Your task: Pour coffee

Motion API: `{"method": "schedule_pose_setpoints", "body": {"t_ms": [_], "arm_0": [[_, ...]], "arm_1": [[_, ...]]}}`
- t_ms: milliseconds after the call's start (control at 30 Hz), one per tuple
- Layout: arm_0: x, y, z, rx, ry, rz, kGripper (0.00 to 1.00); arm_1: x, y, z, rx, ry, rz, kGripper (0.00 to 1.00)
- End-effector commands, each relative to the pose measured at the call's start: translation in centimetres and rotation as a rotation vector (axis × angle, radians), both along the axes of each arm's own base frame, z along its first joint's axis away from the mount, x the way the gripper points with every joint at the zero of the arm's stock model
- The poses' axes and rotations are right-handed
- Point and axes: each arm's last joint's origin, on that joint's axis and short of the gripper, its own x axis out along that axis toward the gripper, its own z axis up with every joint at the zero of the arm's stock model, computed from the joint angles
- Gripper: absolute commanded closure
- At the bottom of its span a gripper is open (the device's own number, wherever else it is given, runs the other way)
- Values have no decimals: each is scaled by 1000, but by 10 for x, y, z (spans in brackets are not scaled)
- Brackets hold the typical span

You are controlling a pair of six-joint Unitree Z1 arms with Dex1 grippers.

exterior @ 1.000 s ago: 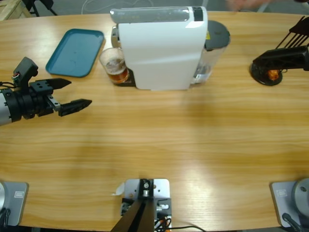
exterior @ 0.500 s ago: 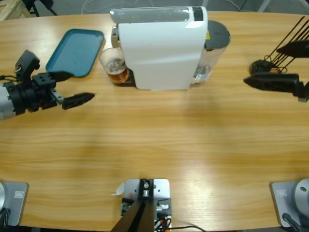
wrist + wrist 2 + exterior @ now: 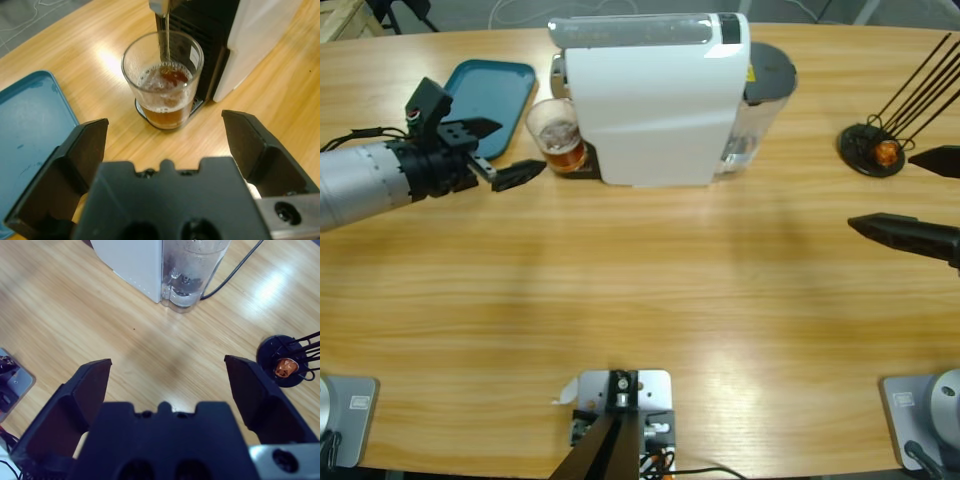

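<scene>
Pouring: the coffee (image 3: 165, 102) is seen in an upright glass (image 3: 558, 135) under the white machine (image 3: 655, 100), mouth upward.
Left gripper (image 3: 510, 150): jaws spread, glass uncontacted.
Right gripper (image 3: 920, 195): jaws spread, partly cut off by the edge.
Hidden: the spout is cropped.

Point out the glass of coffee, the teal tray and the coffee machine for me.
glass of coffee (image 3: 165, 95), left wrist view, on the liquid.
teal tray (image 3: 470, 105), high view, bare floor.
coffee machine (image 3: 650, 110), high view, white top panel.

coffee (image 3: 167, 87) reddish-brown | tray (image 3: 470, 105) teal | machine (image 3: 650, 110) white | table (image 3: 640, 290) light wood-grain
</scene>
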Motion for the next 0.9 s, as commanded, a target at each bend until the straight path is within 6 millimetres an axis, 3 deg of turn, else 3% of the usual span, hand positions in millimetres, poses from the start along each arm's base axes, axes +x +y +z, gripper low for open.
{"method": "schedule_pose_setpoints", "body": {"t_ms": [33, 600, 900], "arm_0": [[26, -9, -19, 11, 4, 43, 0], [49, -28, -25, -40, 31, -43, 0], [61, -38, -41, -45, 50, -57, 0]], "arm_1": [[-10, -7, -8, 12, -3, 11, 9], [-8, -6, -8, 12, -11, 14, 9], [-8, -6, -9, 11, -12, 11, 9]]}}
